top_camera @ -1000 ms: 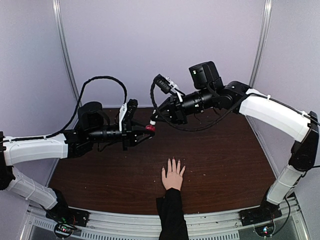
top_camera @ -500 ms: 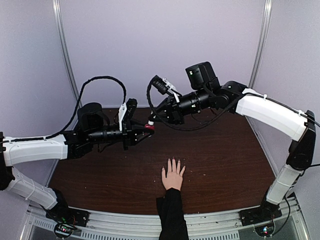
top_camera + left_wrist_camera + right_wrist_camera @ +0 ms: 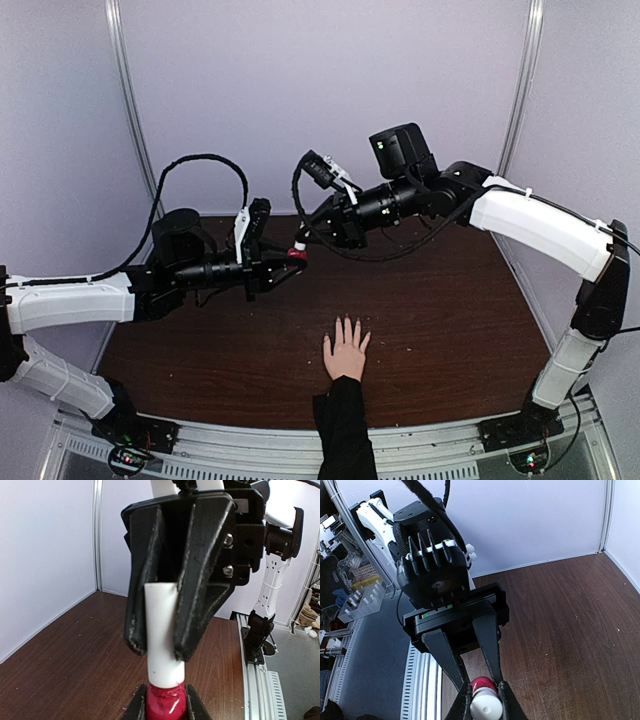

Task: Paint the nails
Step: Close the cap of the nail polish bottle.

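Left pincer grips the red bottle; right pincer clamps its white cap, above the desk where a hand lies flat.

Dark wooden table inside pale lilac walls.
A small red bottle, white cap on, hangs above its far half.

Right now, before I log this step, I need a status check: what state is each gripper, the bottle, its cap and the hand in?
left gripper: shut on the red bottle
right gripper: shut on the white cap
red bottle: held in the air, capped
white cap: seated on the bottle
hand: flat on the table, fingers spread
nails: too small to tell bare or painted
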Available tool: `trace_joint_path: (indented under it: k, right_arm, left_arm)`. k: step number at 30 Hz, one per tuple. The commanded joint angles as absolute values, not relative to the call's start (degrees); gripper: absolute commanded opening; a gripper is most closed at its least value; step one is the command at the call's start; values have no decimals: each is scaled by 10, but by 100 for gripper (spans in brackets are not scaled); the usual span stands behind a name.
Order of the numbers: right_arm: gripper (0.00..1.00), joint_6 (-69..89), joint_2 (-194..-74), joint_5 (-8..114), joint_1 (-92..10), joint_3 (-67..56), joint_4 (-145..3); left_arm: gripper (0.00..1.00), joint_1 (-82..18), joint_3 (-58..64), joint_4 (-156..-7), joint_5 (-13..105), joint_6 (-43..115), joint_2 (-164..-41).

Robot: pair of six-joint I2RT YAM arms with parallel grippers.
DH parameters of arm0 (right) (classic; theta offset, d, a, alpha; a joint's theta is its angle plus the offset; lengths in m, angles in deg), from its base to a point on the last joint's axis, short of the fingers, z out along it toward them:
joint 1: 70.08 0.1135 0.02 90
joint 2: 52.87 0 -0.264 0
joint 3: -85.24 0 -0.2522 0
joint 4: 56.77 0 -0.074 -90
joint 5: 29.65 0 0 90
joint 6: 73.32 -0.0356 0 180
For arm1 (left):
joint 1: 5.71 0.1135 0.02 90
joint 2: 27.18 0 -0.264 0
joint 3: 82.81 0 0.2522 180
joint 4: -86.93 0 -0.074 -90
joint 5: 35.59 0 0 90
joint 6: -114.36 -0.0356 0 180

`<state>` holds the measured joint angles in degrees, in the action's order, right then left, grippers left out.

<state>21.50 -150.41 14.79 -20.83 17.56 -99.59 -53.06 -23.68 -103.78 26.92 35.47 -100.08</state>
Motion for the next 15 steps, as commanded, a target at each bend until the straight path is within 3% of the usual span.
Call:
trace_joint_path:
  k: [1,15]
  right_arm:
    - [9,231,-1520,132,-203,196,-1029]
    - [33,225,-1511,148,-203,200,-1027]
  left_arm:
    - [0,-531,-233,-1102,270,359,-979]
    - [0,-531,-239,-1099,294,349,-975]
